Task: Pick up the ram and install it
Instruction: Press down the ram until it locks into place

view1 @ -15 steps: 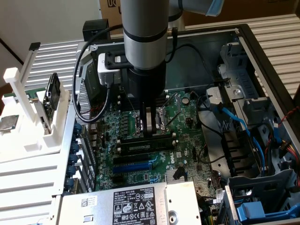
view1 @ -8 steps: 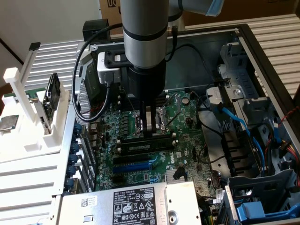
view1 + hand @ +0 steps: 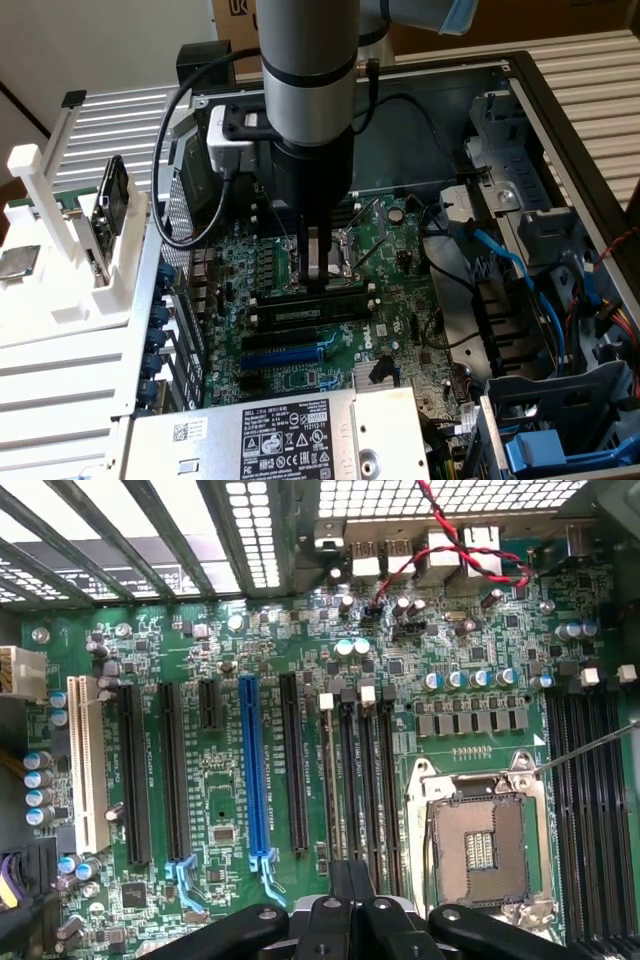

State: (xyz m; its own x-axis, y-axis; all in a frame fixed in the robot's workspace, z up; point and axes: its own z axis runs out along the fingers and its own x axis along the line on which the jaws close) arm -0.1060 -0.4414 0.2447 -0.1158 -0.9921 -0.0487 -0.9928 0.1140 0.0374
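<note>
The ram [image 3: 285, 294], a long dark stick with black chips, stands on edge in a black motherboard slot inside the open computer case. My gripper [image 3: 320, 278] hangs straight down over its middle, fingers shut together, the tips at the stick's top edge with nothing seen between them. In the wrist view the shut fingers [image 3: 350, 905] point at the row of narrow black memory slots [image 3: 365, 780] with white end clips, beside the open CPU socket [image 3: 480, 845]. From there I cannot pick out the ram's thin edge for certain.
More black slots [image 3: 300, 318] and a blue slot [image 3: 285, 352] lie nearer the power supply [image 3: 280, 435]. A white rack [image 3: 60, 250] at the exterior view's left holds a black-framed board [image 3: 110, 205] and a silver chip [image 3: 20, 262]. Blue cables [image 3: 500, 262] and drive cages fill the right.
</note>
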